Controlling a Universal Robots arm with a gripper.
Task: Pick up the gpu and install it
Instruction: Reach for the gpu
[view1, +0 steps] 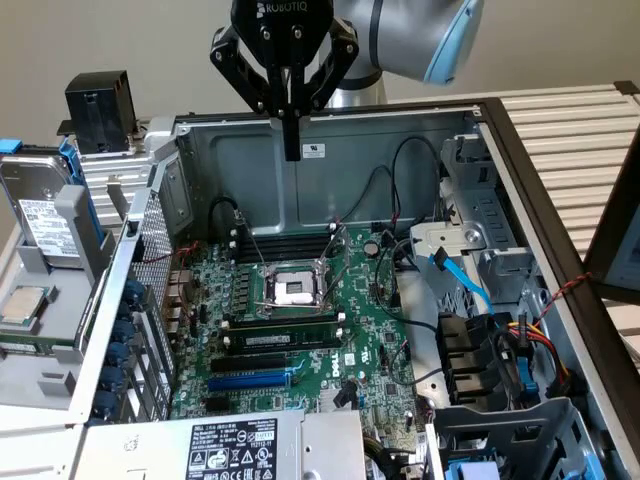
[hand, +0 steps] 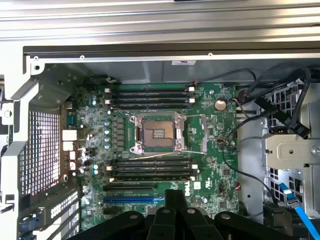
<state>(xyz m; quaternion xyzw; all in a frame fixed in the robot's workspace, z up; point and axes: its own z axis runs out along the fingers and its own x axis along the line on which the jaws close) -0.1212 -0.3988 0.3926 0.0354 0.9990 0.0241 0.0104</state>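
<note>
The black-shrouded gpu stands upright on a rack beside the case.

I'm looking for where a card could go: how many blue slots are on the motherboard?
1. The blue slot lies on the motherboard between the memory slots and the power supply; the power supply may hide others.

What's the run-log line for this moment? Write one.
end effector: shut, empty | position: above motherboard | blue slot: empty
</note>
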